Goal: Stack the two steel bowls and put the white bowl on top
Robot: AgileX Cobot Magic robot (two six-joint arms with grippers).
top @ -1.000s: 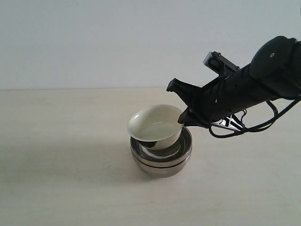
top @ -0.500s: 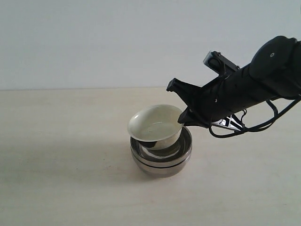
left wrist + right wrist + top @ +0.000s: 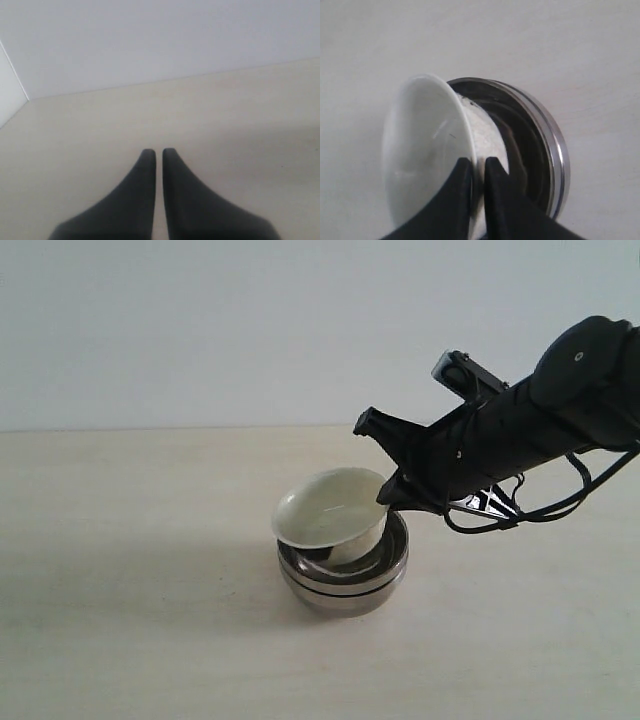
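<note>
Atop stacked steel bowls (image 3: 345,588): white bowl (image 3: 325,512), tilted, rim clamped by right fingers (image 3: 460,200). Left fingers (image 3: 142,192) closed, empty.

Two steel bowls (image 3: 345,585), one white bowl (image 3: 328,510) and one table (image 3: 120,630) show; two grippers too, the left gripper (image 3: 159,151) and the right gripper (image 3: 479,161).

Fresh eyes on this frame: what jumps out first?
The white bowl sits tilted in the two stacked steel bowls in the middle of the table, its mouth tipped left. The right gripper reaches in from the right and pinches the bowl's raised rim. The left gripper hangs shut over the table, holding nothing.
</note>
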